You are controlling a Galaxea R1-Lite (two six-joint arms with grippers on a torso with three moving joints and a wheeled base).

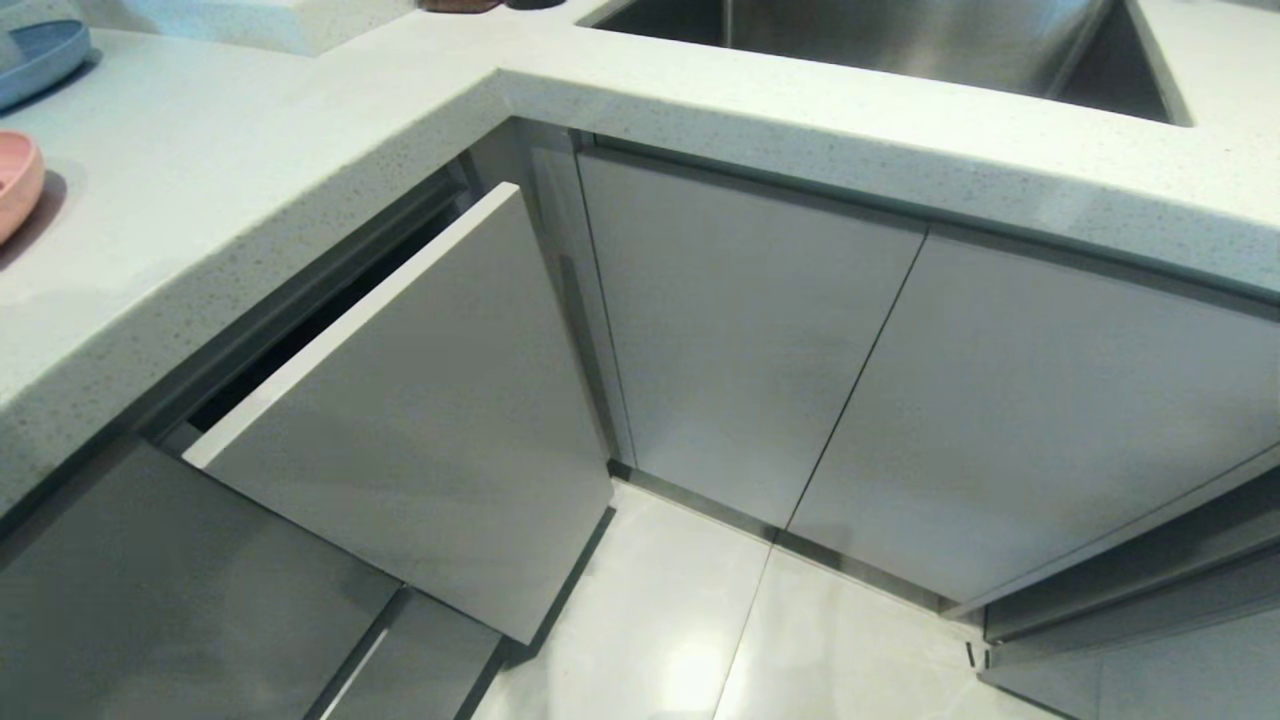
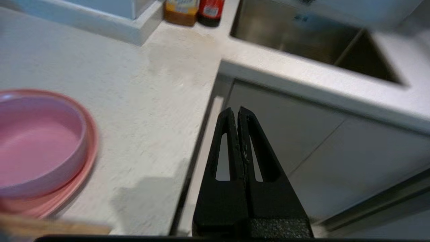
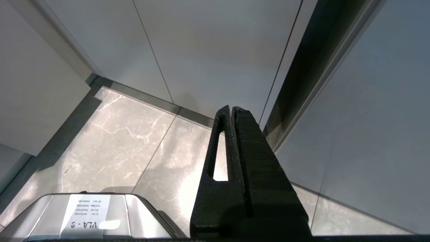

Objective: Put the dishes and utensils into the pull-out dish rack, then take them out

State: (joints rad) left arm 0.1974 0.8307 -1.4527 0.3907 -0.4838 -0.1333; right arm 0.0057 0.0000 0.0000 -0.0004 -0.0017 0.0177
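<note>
The deep pink bowl (image 2: 37,148) sits on the flat pink plate (image 2: 91,148) on the white counter; their edge also shows at the head view's far left as the pink dishes (image 1: 16,182). My left gripper (image 2: 238,111) is shut and empty, hovering over the counter's edge to the right of the dishes, above the top of the drawer front (image 2: 215,111). That grey drawer front (image 1: 420,400) stands pulled out a little; the pull-out dish rack behind it is hidden. A blurred tan wooden strip (image 2: 53,228) lies near the plate. The fork is out of view. My right gripper (image 3: 231,109) hangs shut over the floor.
A blue plate (image 1: 40,55) lies at the counter's back left. The steel sink (image 1: 900,40) is set in the counter to the right. Two bottles (image 2: 195,10) stand to the left of it. Closed cabinet doors (image 1: 760,340) meet at the corner; tiled floor (image 1: 700,620) lies below.
</note>
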